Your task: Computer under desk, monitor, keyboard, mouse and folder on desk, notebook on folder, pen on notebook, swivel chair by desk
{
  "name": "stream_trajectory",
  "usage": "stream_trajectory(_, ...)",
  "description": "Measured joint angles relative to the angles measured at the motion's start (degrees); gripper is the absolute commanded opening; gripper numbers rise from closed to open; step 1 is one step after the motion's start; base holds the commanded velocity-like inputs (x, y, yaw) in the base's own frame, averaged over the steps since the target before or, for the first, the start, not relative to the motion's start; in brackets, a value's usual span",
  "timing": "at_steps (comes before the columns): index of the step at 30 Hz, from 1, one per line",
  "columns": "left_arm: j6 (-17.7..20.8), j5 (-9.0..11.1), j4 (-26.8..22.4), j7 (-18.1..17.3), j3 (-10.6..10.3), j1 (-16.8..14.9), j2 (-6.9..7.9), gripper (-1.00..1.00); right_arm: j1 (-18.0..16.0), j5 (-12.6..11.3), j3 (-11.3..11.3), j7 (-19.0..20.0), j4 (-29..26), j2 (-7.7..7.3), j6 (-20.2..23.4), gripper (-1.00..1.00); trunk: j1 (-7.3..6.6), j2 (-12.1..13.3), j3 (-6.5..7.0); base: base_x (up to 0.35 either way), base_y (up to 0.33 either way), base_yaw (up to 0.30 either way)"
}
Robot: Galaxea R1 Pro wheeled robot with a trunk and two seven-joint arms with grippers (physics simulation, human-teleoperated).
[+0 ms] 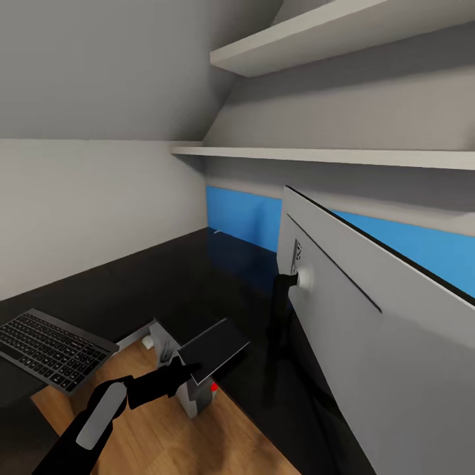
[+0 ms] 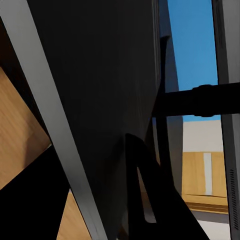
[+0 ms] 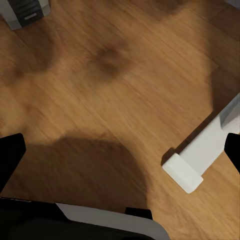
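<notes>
Monitor [image 1: 369, 330] back faces camera; keyboard [image 1: 49, 346] unlabelled.

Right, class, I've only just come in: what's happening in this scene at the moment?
A two-armed robot is tidying a desk. The monitor stands on the glossy black top with its grey back toward the camera. The keyboard lies at the desk's left end, overhanging the edge. The left end effector reaches low beside the monitor's stand, over the computer on the wooden floor. Whether it grips anything is unclear.
</notes>
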Motion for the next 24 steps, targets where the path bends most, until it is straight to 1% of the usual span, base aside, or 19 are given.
stream_trajectory(6, 0.05, 0.24, 0.02, -0.05, 0.0, 0.0, 0.0, -1.0, 0.02, -0.02, -0.02, -0.05, 0.0, 0.0, 0.06, 1.0, 0.0, 0.0, 0.0, 0.0, 0.0, 0.0)
stream_trajectory(9, 0.09, 0.33, 0.01, -0.05, 0.04, 0.01, 0.08, -1.0, 0.01, -0.01, -0.07, -0.03, 0.01, 0.05, 0.1, 1.0, 0.0, 0.0, 0.0, 0.0, 0.0, 0.093)
stream_trajectory(14, 0.11, 0.32, 0.0, -0.05, 0.07, 0.03, 0.09, -1.0, 0.02, 0.01, -0.08, -0.15, -0.02, 0.24, 0.13, 1.0, 0.0, 0.0, 0.0, 0.0, 0.0, 0.208)
stream_trajectory(24, 0.07, 0.16, 0.0, -0.05, 0.1, 0.02, 0.17, -1.0, 0.02, 0.01, -0.09, -0.23, -0.02, 0.34, 0.13, 1.0, 0.0, 0.0, 0.0, 0.0, 0.0, 0.26)
